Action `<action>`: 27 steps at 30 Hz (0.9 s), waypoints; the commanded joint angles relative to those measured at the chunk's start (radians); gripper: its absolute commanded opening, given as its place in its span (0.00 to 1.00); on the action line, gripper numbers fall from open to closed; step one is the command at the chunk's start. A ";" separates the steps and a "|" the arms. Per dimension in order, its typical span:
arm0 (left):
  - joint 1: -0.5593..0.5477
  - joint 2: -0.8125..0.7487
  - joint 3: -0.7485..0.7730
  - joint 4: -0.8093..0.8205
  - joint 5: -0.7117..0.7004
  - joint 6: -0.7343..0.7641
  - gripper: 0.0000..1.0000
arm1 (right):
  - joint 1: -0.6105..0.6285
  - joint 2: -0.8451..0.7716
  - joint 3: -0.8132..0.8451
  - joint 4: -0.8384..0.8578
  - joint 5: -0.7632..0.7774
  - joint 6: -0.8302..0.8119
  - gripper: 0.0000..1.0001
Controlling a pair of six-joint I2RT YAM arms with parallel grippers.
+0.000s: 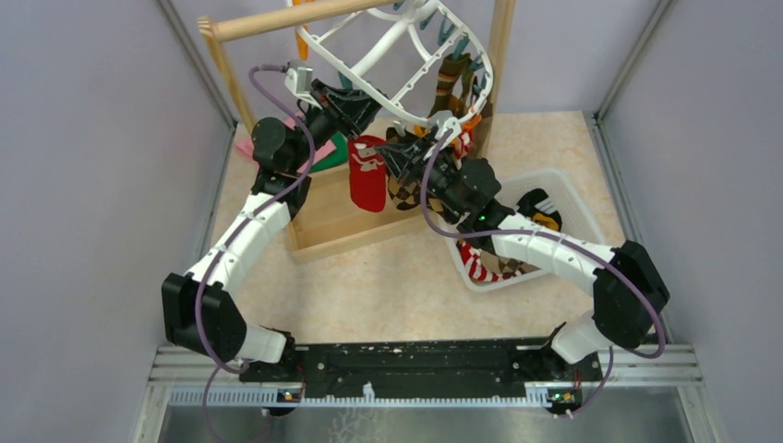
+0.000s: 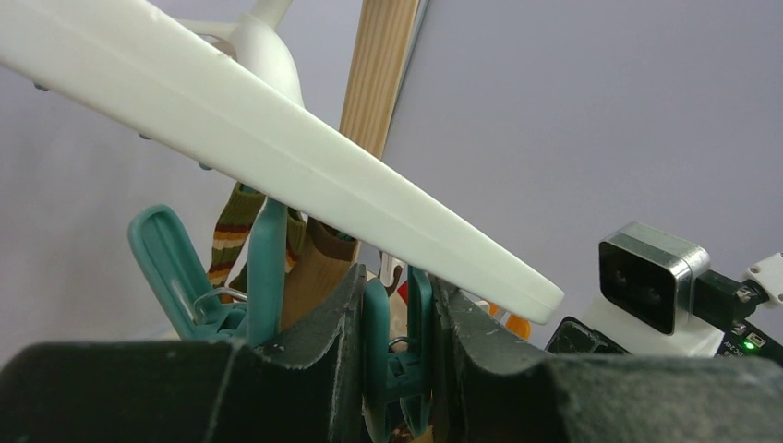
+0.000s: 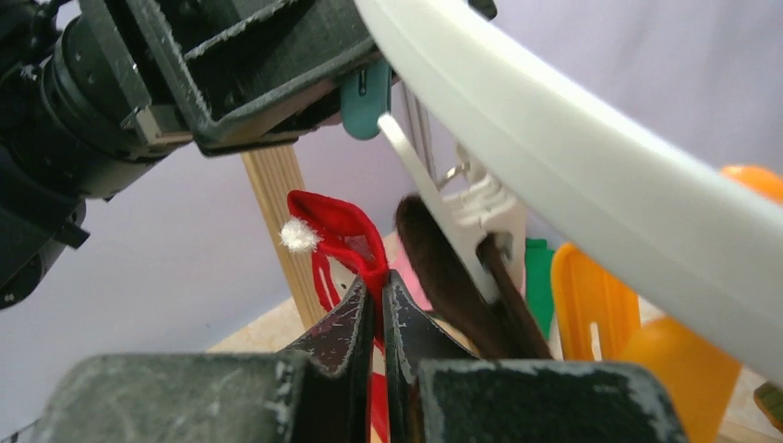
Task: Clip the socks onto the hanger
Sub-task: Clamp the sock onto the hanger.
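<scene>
The white hanger (image 1: 392,48) hangs tilted from the wooden pole; its rim (image 2: 277,129) crosses both wrist views. My left gripper (image 2: 397,291) is shut on a teal clip (image 2: 383,341) under that rim, squeezing its handles. Just below it, my right gripper (image 3: 380,286) is shut on the cuff of a red sock (image 3: 337,231), which dangles below it (image 1: 367,175). A brown-green striped sock (image 2: 231,240) hangs from the hanger's far side. A dark brown sock (image 3: 443,272) sits in a white clip (image 3: 471,208) beside my right fingers.
A white perforated basket (image 1: 577,198) at the right holds more socks (image 1: 480,263). The wooden rack's pole (image 1: 286,18) and post (image 2: 374,74) carry the hanger. Orange clips (image 3: 586,305) and another teal clip (image 2: 175,268) dangle nearby. Pink and green cloths (image 1: 325,152) lie behind the left arm.
</scene>
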 commanded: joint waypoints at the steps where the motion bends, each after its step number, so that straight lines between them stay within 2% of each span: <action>1: 0.008 -0.001 -0.003 0.094 0.007 -0.034 0.00 | 0.019 0.026 0.080 0.076 0.085 0.040 0.00; 15: 0.012 0.002 -0.011 0.112 0.020 -0.044 0.00 | 0.028 0.053 0.129 0.108 0.107 0.065 0.00; 27: 0.020 0.004 -0.012 0.154 0.049 -0.068 0.00 | 0.028 0.067 0.165 0.059 0.125 0.085 0.00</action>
